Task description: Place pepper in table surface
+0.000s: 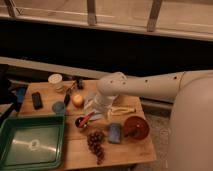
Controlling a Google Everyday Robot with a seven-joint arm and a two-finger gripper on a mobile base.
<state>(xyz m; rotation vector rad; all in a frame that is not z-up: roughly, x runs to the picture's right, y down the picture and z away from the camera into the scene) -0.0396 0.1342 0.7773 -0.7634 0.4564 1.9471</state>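
The pepper (86, 119) is a slim red-orange chili. It lies slanted over a small dark bowl (80, 122) near the middle of the wooden slatted table surface (75, 155). My gripper (99, 111) hangs at the end of the white arm (145, 87), which reaches in from the right. The gripper sits just right of and above the pepper's upper end. I cannot tell whether it touches the pepper.
A green tray (32, 142) fills the front left. Around the pepper are a round orange fruit (77, 100), a dark grape cluster (96, 143), a blue item (115, 133), a red-brown bowl (136, 126), a yellow item (122, 110), a white cup (55, 79) and a black object (37, 99).
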